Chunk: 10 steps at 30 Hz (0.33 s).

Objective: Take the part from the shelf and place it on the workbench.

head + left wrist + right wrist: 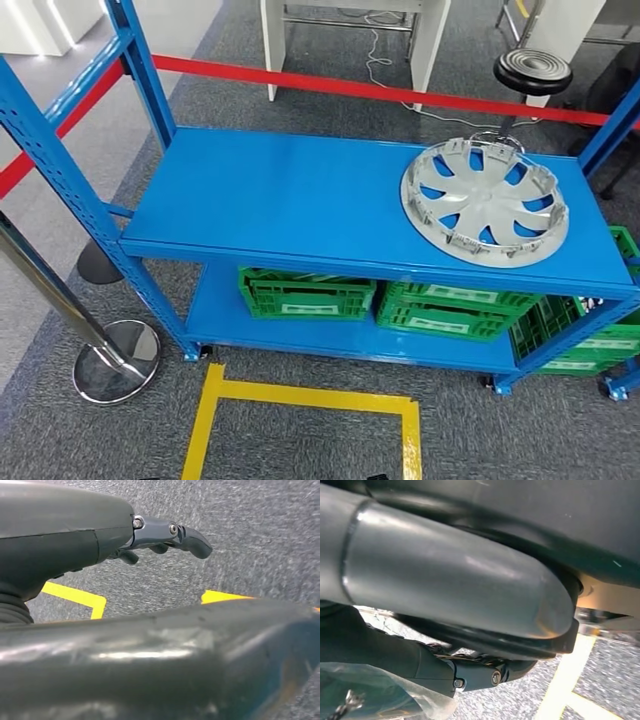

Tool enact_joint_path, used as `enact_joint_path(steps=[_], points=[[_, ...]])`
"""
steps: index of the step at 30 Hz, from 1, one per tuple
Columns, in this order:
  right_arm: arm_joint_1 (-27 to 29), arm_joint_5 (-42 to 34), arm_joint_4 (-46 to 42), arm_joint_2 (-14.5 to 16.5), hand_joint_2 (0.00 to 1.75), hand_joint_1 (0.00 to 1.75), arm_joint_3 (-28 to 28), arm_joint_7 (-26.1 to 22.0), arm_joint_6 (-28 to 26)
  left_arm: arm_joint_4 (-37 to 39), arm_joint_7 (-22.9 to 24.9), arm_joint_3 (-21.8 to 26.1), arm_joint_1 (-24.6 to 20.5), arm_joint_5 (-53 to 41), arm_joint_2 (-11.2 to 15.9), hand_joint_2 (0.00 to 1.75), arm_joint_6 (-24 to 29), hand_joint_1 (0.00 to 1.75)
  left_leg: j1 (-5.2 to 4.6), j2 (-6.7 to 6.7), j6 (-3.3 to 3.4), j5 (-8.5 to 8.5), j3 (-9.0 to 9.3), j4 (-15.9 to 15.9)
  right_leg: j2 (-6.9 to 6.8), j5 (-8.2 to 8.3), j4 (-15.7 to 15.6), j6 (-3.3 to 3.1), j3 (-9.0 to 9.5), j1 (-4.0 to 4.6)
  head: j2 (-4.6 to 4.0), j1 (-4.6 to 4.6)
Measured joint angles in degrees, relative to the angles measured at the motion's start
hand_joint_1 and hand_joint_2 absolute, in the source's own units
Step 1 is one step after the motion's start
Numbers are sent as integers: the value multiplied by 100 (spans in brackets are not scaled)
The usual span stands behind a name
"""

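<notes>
The part is a silver wheel cover (484, 200) lying flat on the right end of the blue shelf's top board (287, 195). No hand touches it. In the left wrist view my left hand (158, 537) hangs over grey carpet, its thumb and fingers stretched out with nothing between them. In the right wrist view my right hand (471, 672) also hangs low beside the body, thumb straight and nothing held. Most of its fingers are hidden.
Green crates (306, 295) fill the lower shelf. A red barrier strap (362, 88) runs behind the shelf, and a chrome post base (117, 360) stands at the left. Yellow floor tape (302, 400) marks a square in front. A black stool (532, 70) stands beyond.
</notes>
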Motion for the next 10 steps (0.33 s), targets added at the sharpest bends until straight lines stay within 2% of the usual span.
enact_joint_path(steps=[2, 3, 4, 6, 7, 9, 10], points=[[7, 6, 1, -7, 0, 0, -1, 4, -9, 1, 6, 2, -3, -16, -3, 0, -4, 0, -16, -2, -50, -81, 64, 2, -7, 366, -444, -65, 72, 25, 1, 6], [8, 9, 1, -9, 0, 0, 0, -1, -17, 2, 23, 3, -5, -28, -5, 0, -13, 0, -21, 1, -82, -98, 79, 15, -5, 417, -512, -91, 85, 36, 1, 6], [7, 11, 1, -10, 0, 0, 0, -6, -25, 2, 51, 4, -10, -48, -7, 0, -25, 0, -25, 4, -114, -103, 97, 20, -1, 402, -533, -112, 120, 40, 1, 11], [7, 7, 1, -7, 0, 0, 0, -11, -48, 2, 149, 4, -20, -100, -10, 0, -43, 0, -26, 12, -163, -119, 94, 117, 4, 453, -607, -152, 214, 12, 1, 9], [8, 4, 1, -5, 0, 0, -1, -9, -59, 2, 207, 4, -31, -127, -11, 0, -42, 0, -24, 13, -193, -177, 25, 267, 2, 454, -648, -168, 266, -6, 1, 7], [10, 5, 1, -4, 0, 0, -1, -3, -71, 2, 329, 4, -48, -166, -10, 0, -34, 0, -7, 15, -261, -445, -281, 844, 7, 437, -693, -199, 330, -23, 0, -4], [10, 6, 1, -4, 0, 0, -1, -2, -71, 2, 357, 4, -51, -172, -10, 0, -32, 0, 0, 15, -280, -539, -384, 1030, 11, 429, -696, -208, 339, -25, 0, -6]])
